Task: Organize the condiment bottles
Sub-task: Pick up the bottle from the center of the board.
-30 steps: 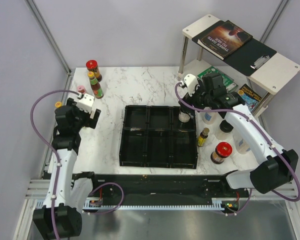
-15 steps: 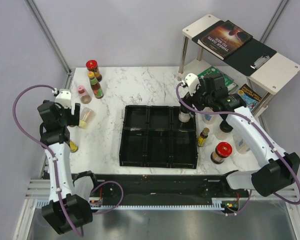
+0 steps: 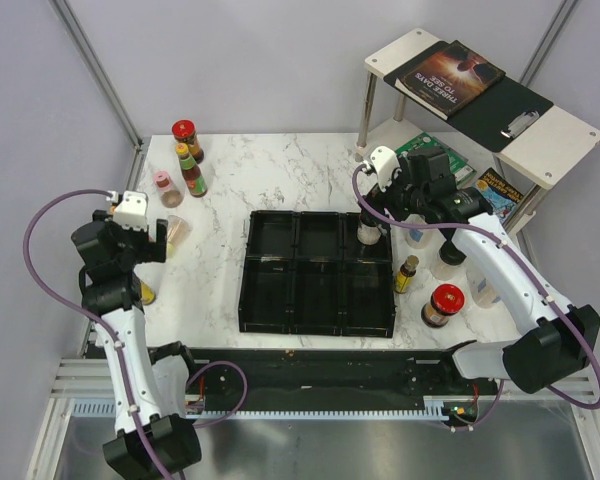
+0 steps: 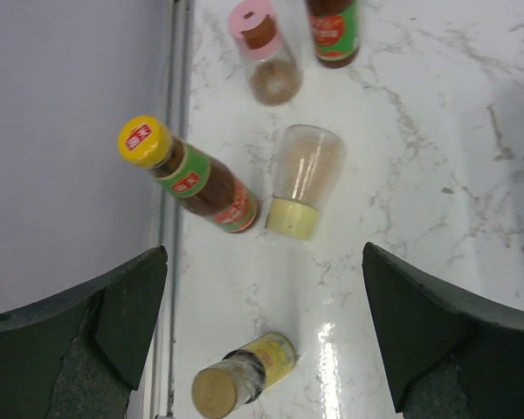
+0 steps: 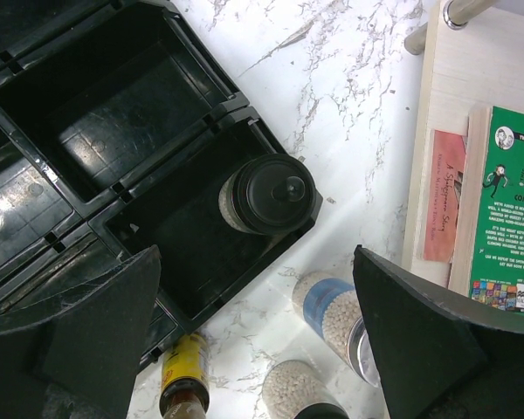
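My left gripper (image 3: 157,241) (image 4: 264,255) is open and empty, above the table's left edge. Below it are a yellow-capped sauce bottle (image 4: 195,180), a clear jar with a pale yellow lid (image 4: 303,179) (image 3: 177,229), a small tan-capped bottle (image 4: 243,377) (image 3: 145,292) and a pink-lidded shaker (image 4: 265,52) (image 3: 164,187). My right gripper (image 3: 376,214) (image 5: 255,255) is open above a black-lidded jar (image 5: 269,195) (image 3: 368,233) standing in the back right compartment of the black tray (image 3: 246,272). A slim dark bottle (image 3: 407,272) (image 5: 182,381), a red-capped jar (image 3: 443,304) and clear jars (image 5: 340,315) stand right of the tray.
A red-capped jar (image 3: 185,136) and a yellow-capped bottle (image 3: 190,170) stand at the back left. A white shelf (image 3: 560,130) with a book stands at the back right, with more books (image 3: 502,192) (image 5: 506,192) under it. A grey wall runs along the left edge.
My left arm has swung away from the tray to the table's left edge, uncovering the clear yellow-lidded jar. My right arm has hardly moved.
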Robot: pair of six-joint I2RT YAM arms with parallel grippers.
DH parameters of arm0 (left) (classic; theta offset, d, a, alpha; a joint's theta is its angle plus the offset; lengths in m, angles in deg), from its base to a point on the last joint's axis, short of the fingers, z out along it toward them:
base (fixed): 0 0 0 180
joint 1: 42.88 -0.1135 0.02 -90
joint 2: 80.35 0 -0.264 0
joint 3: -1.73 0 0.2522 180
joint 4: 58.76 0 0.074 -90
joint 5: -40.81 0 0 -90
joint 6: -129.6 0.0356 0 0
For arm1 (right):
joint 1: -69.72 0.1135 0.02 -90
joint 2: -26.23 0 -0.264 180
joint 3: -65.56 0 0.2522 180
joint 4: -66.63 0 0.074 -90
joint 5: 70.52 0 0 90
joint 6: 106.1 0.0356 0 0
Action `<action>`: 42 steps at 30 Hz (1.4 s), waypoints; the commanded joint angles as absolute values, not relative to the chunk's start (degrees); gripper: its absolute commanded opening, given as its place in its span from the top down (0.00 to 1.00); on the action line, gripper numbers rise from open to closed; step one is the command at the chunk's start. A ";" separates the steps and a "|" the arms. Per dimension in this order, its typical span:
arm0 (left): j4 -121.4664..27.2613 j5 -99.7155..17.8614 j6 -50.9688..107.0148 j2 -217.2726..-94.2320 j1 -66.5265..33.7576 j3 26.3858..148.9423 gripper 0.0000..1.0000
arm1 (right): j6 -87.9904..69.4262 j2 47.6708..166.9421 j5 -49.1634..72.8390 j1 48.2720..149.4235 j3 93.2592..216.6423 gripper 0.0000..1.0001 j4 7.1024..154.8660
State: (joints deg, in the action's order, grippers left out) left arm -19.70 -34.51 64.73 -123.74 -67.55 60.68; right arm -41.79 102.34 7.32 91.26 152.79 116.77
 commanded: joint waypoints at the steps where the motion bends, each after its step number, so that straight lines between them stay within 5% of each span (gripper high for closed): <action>1: -19.33 -19.51 63.69 -121.30 -67.67 58.57 0.00 | -40.97 102.43 7.61 91.25 152.44 0.02 114.23; 6: -18.90 -16.75 63.68 -123.76 -64.87 58.74 0.01 | -41.06 102.16 10.16 91.25 151.74 0.02 113.26; 14: -18.46 -25.46 66.58 -122.27 -45.70 56.46 0.00 | -37.81 104.01 19.13 85.82 158.40 0.02 117.90; 25: -17.84 -20.45 70.19 -119.81 -45.26 51.71 0.00 | -46.85 98.13 15.45 68.51 157.81 0.02 133.91; 42: -18.10 -20.10 69.75 -115.59 -45.26 48.98 0.00 | -48.79 98.38 4.54 62.25 144.45 0.02 134.27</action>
State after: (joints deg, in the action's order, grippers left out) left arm -17.25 -21.79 68.46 -115.61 -45.36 49.65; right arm -48.89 96.70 9.24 62.34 145.25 135.61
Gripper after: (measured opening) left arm 0.993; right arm 0.982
